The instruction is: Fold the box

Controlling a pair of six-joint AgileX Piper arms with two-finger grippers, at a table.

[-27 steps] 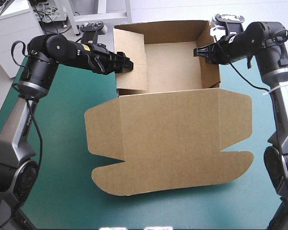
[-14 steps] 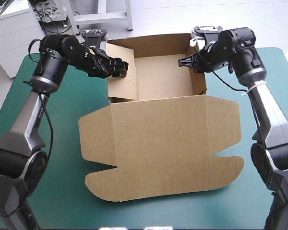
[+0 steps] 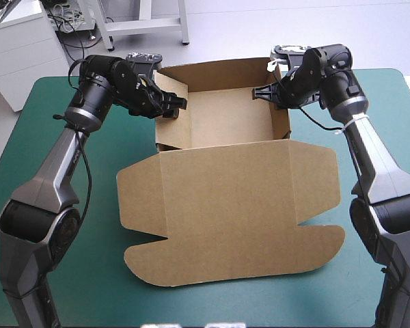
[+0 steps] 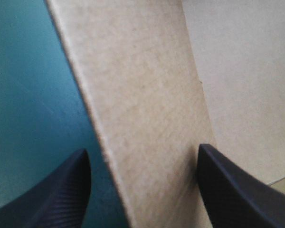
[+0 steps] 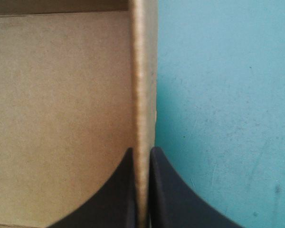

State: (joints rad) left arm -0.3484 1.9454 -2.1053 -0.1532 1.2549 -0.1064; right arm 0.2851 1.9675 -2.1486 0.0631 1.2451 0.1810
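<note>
The box [image 3: 225, 205] hangs above the tabletop [image 3: 99, 273], walls up, lid lying flat. The right hand [image 3: 258, 91] pinches the box's right wall; the left hand [image 3: 176, 104] straddles its left wall, released. A one-sided pull could swing the box round or let the left wall spring out.

The table [image 3: 96, 280] wears a teal-green cover. One brown box [image 3: 225, 205] hangs above it, about the middle. Its walled half stands toward 12 o'clock, near the far edge. Its flat half spreads toward 6 o'clock. Bare cover shows at 9 o'clock, at 3 o'clock and along the near edge.
</note>
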